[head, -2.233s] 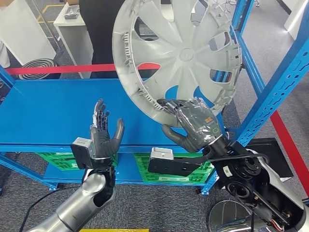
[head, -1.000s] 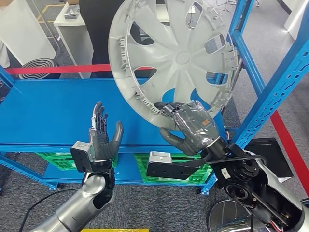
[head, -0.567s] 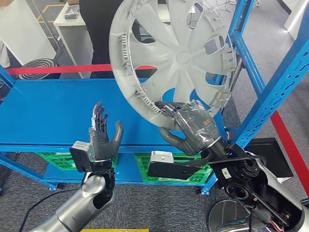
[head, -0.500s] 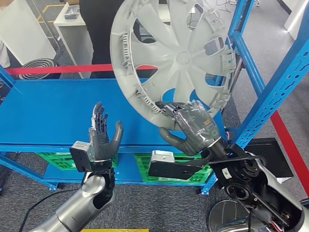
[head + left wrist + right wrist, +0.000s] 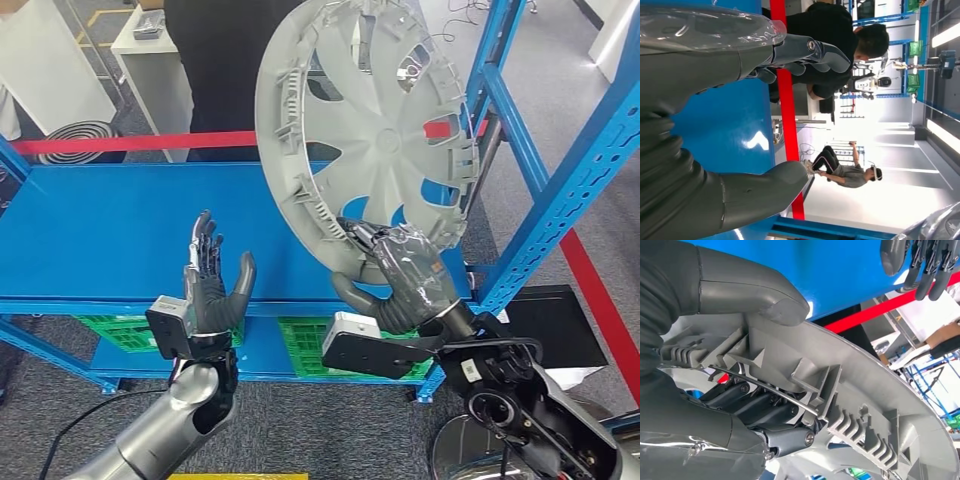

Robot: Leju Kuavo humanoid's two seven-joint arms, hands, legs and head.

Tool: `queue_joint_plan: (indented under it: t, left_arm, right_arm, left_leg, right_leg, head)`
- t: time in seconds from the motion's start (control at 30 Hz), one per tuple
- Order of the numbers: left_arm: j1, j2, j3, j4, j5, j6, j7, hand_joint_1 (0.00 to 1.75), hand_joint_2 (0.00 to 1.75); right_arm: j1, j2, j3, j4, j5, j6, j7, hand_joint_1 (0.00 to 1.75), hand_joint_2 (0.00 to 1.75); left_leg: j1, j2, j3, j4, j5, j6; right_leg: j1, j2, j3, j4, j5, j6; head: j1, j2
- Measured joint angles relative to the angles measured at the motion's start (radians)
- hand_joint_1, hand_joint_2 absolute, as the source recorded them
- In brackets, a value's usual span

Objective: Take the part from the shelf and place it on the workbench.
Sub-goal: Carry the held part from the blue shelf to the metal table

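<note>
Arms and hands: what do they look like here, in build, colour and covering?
Silver arms. The left hand is dark grey with a ribbed cover and a grey camera box at the wrist. The right hand has clear plastic wrap over it, a black bracket and black wrist joints.

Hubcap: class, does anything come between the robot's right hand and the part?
Nothing visible does. The right hand already grips the hubcap by its lower rim, thumb outside and fingers inside, holding it above the blue shelf.

Blue shelf [image 5: 113, 235] w/ blue perforated uprights on the right — top deck bare of loose items. Lower deck carries green crates [image 5: 302, 345]. Grey carpeted floor [image 5: 317, 430] underneath — red tape line along it
</note>
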State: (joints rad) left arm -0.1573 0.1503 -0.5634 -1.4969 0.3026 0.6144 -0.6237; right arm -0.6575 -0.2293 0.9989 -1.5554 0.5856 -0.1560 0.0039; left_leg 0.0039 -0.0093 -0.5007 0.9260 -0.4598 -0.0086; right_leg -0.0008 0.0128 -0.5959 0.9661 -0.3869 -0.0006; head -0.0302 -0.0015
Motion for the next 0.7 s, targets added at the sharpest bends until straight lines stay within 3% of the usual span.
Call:
queue_joint_plan:
  t: [0.7]
  left_arm:
    - [0.007,0.001,0.000,0.000,-0.011,0.001,0.009,0.00,1.75]
  right_arm:
    - [0.025,0.000,-0.003,0.012,0.019,-0.001,-0.012,1.75,1.75]
  left_leg:
    - [-0.001,0.000,-0.006,0.009,-0.003,0.005]
  right_leg:
    - [-0.002,0.000,-0.001,-0.001,0.002,0.004]
  head:
    - [0.000,0.000]
